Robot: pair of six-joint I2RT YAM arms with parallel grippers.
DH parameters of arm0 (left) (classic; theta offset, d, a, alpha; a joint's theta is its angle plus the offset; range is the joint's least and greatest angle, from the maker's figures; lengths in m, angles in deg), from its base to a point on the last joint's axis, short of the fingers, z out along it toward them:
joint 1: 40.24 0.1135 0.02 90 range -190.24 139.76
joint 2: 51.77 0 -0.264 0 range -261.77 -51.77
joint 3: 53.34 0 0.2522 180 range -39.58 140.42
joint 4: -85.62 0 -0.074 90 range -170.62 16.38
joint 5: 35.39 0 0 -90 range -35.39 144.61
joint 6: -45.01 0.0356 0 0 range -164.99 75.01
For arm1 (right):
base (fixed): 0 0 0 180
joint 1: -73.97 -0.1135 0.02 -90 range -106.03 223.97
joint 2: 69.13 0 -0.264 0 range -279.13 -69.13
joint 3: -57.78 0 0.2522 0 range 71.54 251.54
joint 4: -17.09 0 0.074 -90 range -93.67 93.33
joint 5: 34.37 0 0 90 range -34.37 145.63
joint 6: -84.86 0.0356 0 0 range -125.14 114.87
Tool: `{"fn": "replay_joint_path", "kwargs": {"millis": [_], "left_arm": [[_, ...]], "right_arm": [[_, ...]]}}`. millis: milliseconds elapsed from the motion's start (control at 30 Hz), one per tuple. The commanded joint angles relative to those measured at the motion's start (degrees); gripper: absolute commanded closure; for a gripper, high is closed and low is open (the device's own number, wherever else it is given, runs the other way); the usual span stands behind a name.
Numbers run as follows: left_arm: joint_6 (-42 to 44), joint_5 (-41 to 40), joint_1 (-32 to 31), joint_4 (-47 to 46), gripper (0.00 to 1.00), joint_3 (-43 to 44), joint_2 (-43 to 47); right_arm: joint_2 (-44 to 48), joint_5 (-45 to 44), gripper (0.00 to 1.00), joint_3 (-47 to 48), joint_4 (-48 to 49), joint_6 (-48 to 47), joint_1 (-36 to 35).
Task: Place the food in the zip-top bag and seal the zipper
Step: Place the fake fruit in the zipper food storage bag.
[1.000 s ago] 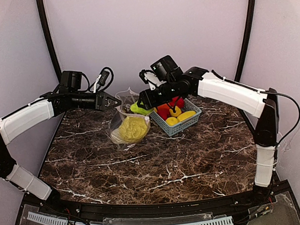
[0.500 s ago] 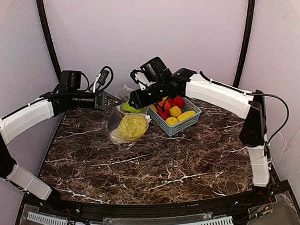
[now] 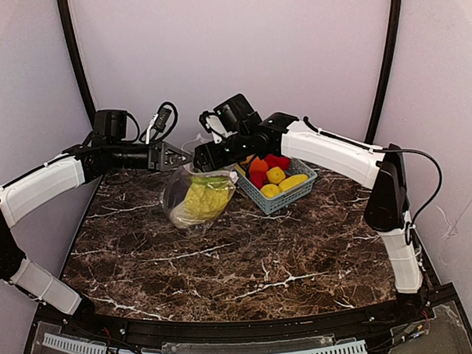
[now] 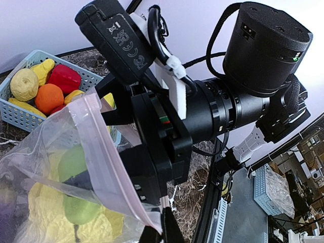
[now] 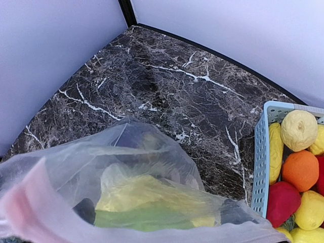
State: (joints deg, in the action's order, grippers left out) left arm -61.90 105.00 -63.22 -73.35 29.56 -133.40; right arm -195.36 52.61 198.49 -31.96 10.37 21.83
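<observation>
The clear zip-top bag hangs at the back left with yellow cabbage inside. My left gripper is shut on the end of the pink zipper and holds the mouth up. My right gripper reaches into the mouth. In the right wrist view its dark fingers show through the film, spread wide and open. A green piece lies between them on the cabbage. More food sits in the basket: red, orange and yellow pieces.
The light blue slatted basket stands just right of the bag, close under my right forearm. The dark marble table stretches toward the arm bases. Pale walls close in at the back and on both sides.
My right gripper moved left from beside the basket to the bag's mouth, carrying the green piece. Its jaws have widened and the green piece now lies in the bag. The left arm stayed put.
</observation>
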Motion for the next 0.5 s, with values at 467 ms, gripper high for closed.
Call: {"fn": "replay_joint_path", "kwargs": {"millis": [467], "left_arm": [[2.22, -4.43, 0.39, 2.01, 0.99, -0.06, 1.87]], "right_arm": [[17.02, -0.1, 0.13, -12.76, 1.2, 1.38, -0.33]]}}
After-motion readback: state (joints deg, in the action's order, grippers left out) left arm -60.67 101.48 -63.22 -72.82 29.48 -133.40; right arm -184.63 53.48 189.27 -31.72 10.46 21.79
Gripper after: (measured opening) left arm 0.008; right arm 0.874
